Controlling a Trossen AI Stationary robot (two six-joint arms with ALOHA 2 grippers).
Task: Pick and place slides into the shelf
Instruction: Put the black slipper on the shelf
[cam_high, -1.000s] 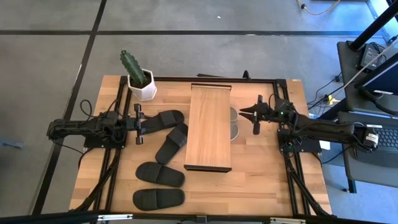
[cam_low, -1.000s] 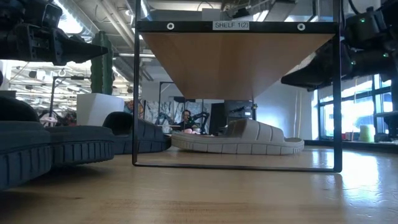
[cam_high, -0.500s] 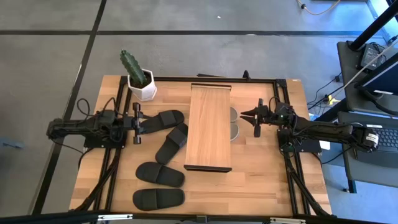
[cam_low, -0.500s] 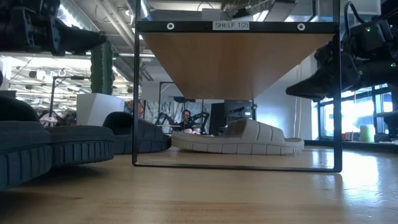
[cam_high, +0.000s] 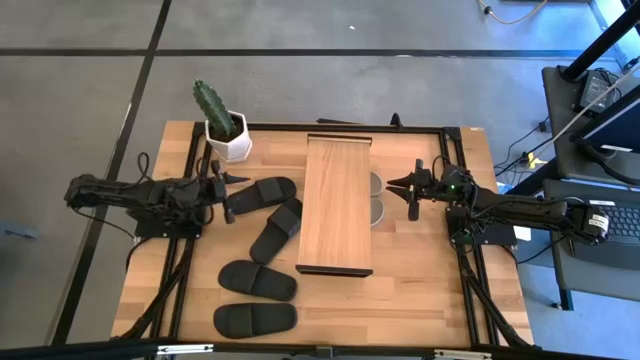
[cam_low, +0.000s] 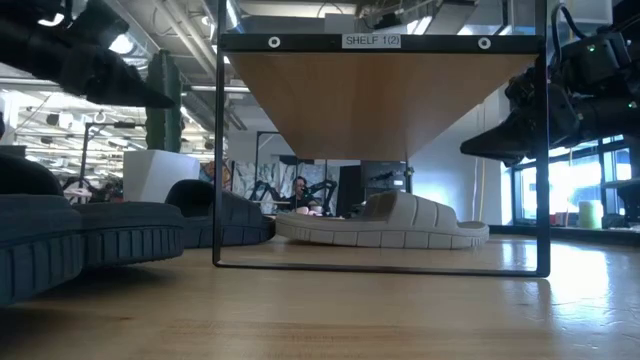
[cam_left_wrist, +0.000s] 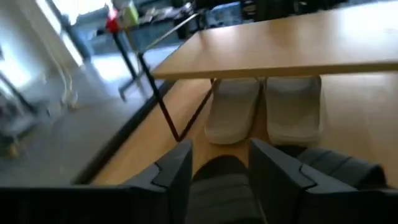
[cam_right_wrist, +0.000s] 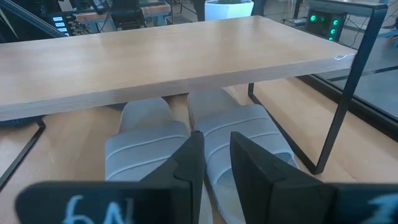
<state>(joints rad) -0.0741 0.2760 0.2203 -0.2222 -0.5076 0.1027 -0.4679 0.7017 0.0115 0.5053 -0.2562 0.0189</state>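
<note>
While both arms hang clear, nothing is gripped
Shelf (cam_high: 335, 205): table centre
Beige pair (cam_right_wrist: 205, 140): under shelf, 3 o'clock edge
Black slides (cam_high: 262, 193): four loose at 9 o'clock
Left gripper (cam_high: 222, 189): fingers apart, empty, over nearest black slide
Right gripper (cam_high: 412, 186): narrow gap, empty, near beige pair
Handling: probably light, springy, grippy rubber; pinch the strap or side wall

From above, the shelf (cam_high: 336, 205) covers most of both beige slides (cam_high: 376, 198), leaving only slivers at its right edge. The nearest black slide (cam_low: 60, 240) is cut off by the low view's left edge.
</note>
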